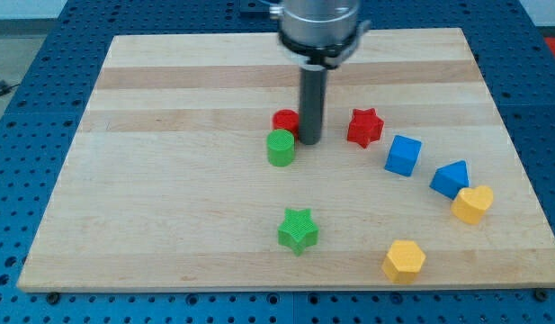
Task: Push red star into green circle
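The red star [364,127] lies right of the board's centre. The green circle [281,148] is a short cylinder left of it, touching a red circle [285,121] just above it. My tip [310,142] rests on the board between the green circle and the red star, close to the right side of the green circle and the red circle. The red star is a clear gap to the right of my tip.
A blue cube [403,155], a blue triangular block [451,178] and a yellow heart [472,203] curve down the right side. A yellow hexagon [404,261] and a green star [298,229] lie near the bottom. The wooden board [169,180] sits on a blue pegboard.
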`<state>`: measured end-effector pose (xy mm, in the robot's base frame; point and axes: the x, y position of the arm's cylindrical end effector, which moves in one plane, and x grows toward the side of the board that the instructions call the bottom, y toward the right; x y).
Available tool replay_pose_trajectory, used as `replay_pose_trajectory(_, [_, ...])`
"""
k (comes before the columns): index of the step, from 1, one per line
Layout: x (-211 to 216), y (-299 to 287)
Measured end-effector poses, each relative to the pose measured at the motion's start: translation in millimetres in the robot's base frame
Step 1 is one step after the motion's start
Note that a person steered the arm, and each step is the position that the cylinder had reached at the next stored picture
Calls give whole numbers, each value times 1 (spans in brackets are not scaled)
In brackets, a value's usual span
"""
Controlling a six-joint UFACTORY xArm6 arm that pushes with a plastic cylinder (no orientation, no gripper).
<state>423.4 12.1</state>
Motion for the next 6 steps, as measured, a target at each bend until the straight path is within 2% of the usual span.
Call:
replay_pose_trajectory(1, [0,1])
replay_pose_trajectory(3, [-80,31])
replay_pose_trajectory(4, [-85,105])
replay_pose_trajectory(5, [-53,162])
replay_pose_trajectory(6, [-25,145])
